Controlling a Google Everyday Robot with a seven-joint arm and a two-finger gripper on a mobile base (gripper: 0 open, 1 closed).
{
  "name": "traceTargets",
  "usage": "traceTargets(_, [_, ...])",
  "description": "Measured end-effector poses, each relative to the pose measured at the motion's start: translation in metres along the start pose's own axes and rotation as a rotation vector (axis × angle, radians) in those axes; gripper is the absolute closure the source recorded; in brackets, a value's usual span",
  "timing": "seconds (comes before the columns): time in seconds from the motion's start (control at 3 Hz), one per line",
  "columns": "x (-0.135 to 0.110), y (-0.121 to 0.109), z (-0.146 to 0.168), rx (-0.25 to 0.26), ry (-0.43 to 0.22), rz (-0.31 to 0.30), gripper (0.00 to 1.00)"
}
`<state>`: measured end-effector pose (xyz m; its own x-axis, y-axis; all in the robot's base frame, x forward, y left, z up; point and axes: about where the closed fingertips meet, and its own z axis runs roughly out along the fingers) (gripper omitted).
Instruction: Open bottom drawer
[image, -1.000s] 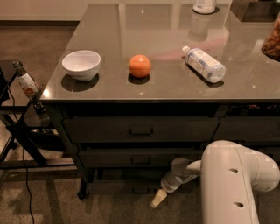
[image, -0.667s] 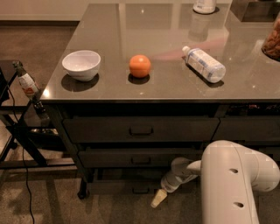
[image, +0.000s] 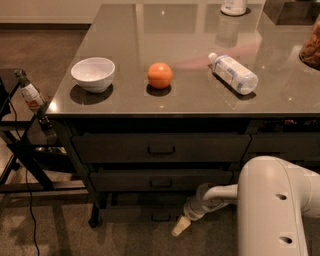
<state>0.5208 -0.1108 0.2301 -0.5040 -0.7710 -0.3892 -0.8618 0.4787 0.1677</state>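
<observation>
The bottom drawer (image: 142, 214) is the lowest, shallowest dark front of the three-drawer stack under the counter, with a small black bar handle (image: 161, 218) at its centre. It looks partly open, a dark gap showing behind its front. My gripper (image: 181, 226) is low in front of it, just right of and below the handle, at the end of my white arm (image: 272, 210). A pale fingertip (image: 180, 226) points down-left toward the floor.
On the counter (image: 200, 100) lie a white bowl (image: 93, 74), an orange (image: 160, 75) and a plastic bottle (image: 233, 73) on its side. A black stand (image: 22, 150) with cables stands at the left. The neighbouring drawer stack (image: 282, 142) is at the right.
</observation>
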Motion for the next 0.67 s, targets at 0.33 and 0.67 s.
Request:
traceTargets(0.33, [0.000, -0.009, 0.012, -0.004, 0.001, -0.012, 0.00])
traceTargets(0.67, [-0.001, -0.023, 0.030, -0.013, 0.007, -0.025, 0.00])
